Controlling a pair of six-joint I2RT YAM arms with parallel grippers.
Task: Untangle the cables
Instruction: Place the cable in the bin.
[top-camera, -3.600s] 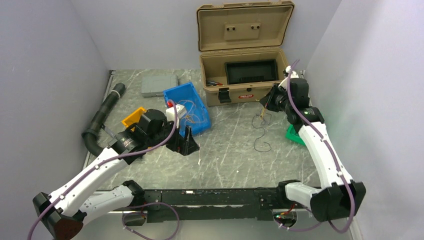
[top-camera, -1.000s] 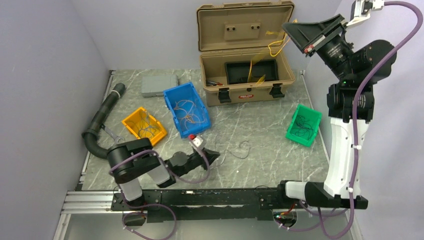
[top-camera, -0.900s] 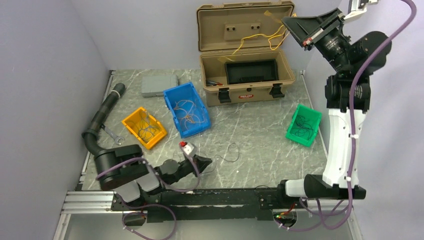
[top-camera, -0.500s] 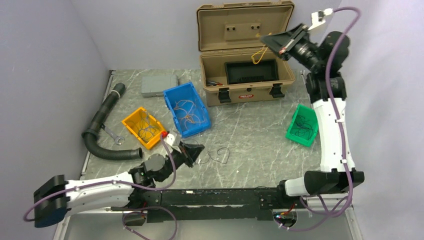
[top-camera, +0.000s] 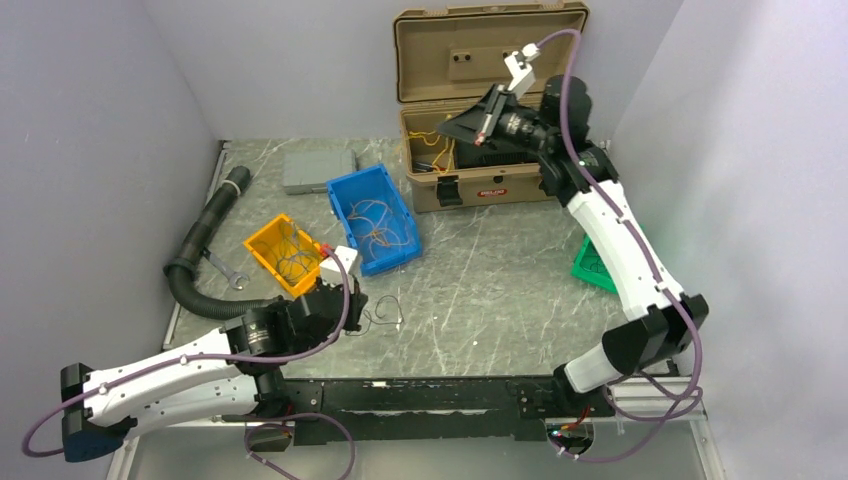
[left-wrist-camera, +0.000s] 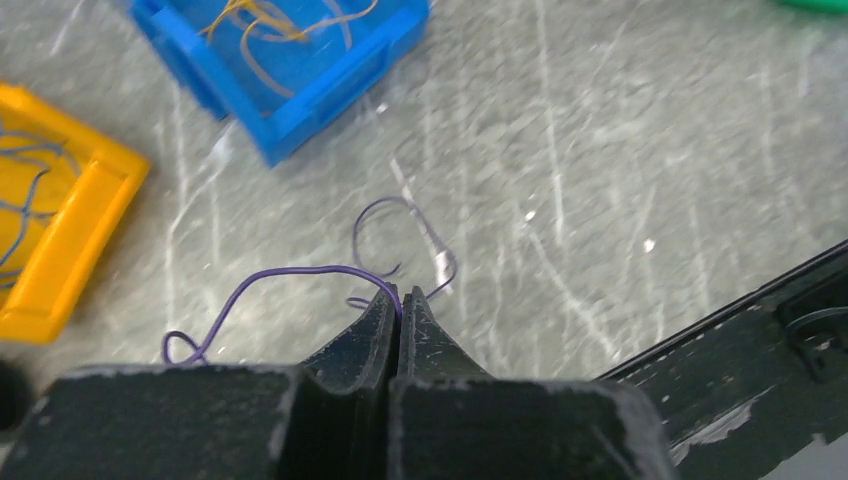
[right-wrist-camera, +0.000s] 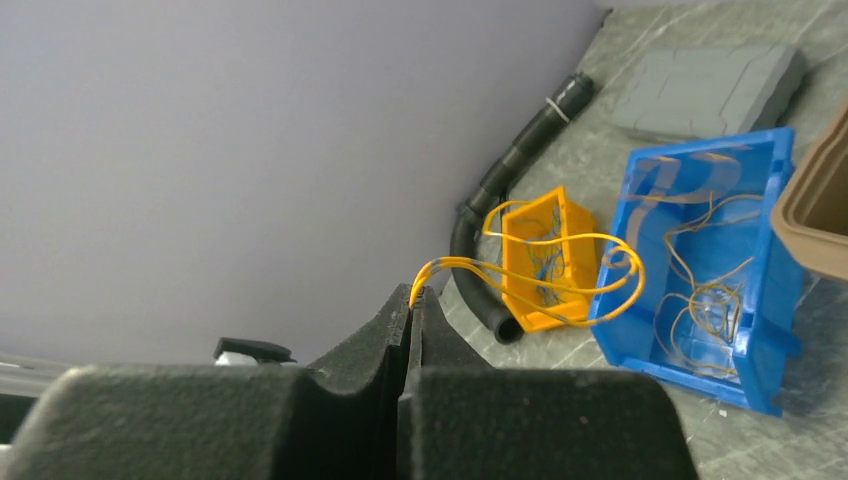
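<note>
A thin purple cable (left-wrist-camera: 290, 272) loops over the marble tabletop. My left gripper (left-wrist-camera: 400, 293) is shut on it, with the strand pinched at the fingertips. From above, that gripper (top-camera: 357, 312) sits low near the front rail, and the purple cable (top-camera: 385, 316) trails to its right. A looped yellow cable (right-wrist-camera: 560, 240) hangs in the air from my right gripper (right-wrist-camera: 413, 292), which is shut on it. In the top view the right gripper (top-camera: 447, 130) hovers over the left end of the open tan case (top-camera: 500, 190), and the yellow cable (top-camera: 436, 152) dangles below it.
A blue bin (top-camera: 392, 260) holds orange wires and a yellow bin (top-camera: 262, 230) holds blue wires. A green bin (top-camera: 590, 268) sits half hidden behind the right arm. On the left lie a black corrugated hose (top-camera: 200, 240), a wrench (top-camera: 228, 272) and a grey block (top-camera: 317, 170).
The right arm swung down and left from high by the right wall to over the case's left end, carrying the yellow cable. The left gripper drew back leftward, dragging the purple cable.
</note>
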